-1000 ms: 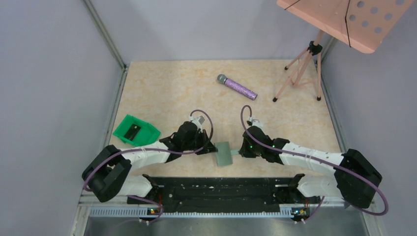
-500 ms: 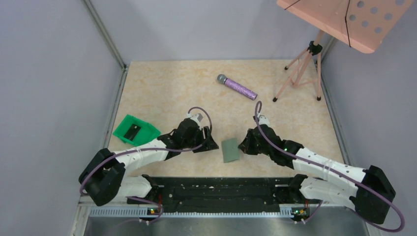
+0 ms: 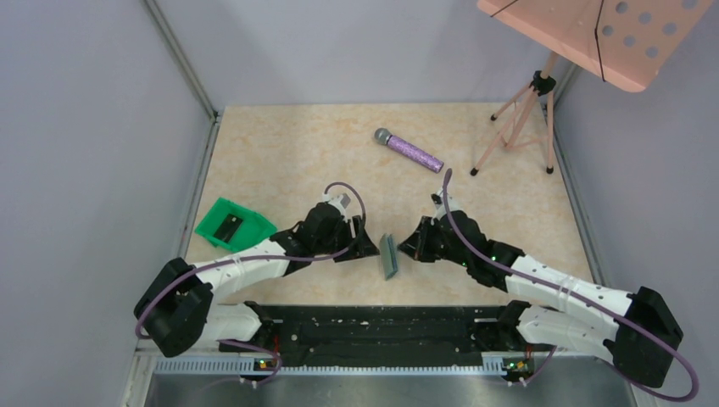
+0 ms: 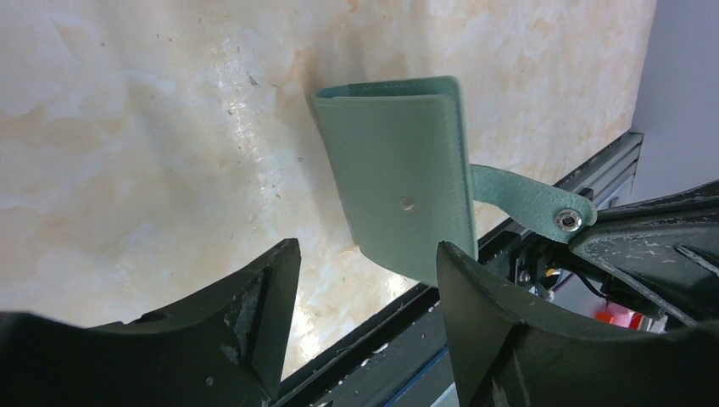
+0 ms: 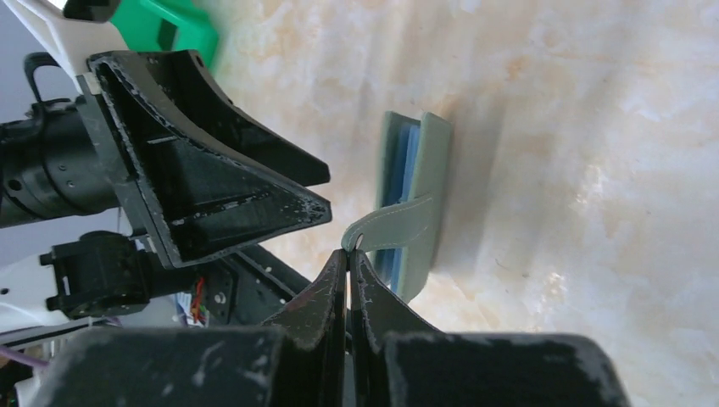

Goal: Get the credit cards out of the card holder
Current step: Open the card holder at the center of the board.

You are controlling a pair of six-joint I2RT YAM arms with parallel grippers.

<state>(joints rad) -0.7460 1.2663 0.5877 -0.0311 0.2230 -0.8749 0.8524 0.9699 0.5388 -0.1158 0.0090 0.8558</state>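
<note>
The grey-green card holder [image 3: 389, 255] stands tilted up on one long edge, folded almost closed, between the two grippers. My right gripper [image 3: 409, 246] is shut on the tip of its snap strap [image 5: 390, 222]. In the right wrist view the holder [image 5: 428, 182] shows a sliver of blue inner panel, and my right gripper [image 5: 349, 254] pinches the strap end. My left gripper [image 3: 366, 248] is open just left of the holder and holds nothing. In the left wrist view the holder [image 4: 398, 199] lies beyond my left gripper [image 4: 366, 254]. One dark credit card [image 3: 228, 225] lies in the green tray [image 3: 254, 227]. No card shows inside the holder.
A purple microphone [image 3: 409, 150] lies at the back of the table. A pink music stand [image 3: 517, 119] rises at the back right. The black base rail [image 3: 381, 326] runs along the near edge, close in front of the holder. Grey walls close in both sides.
My left gripper has opened and let go of the holder. The right gripper has moved back and left with the strap, and the holder has turned from flat up onto its edge.
</note>
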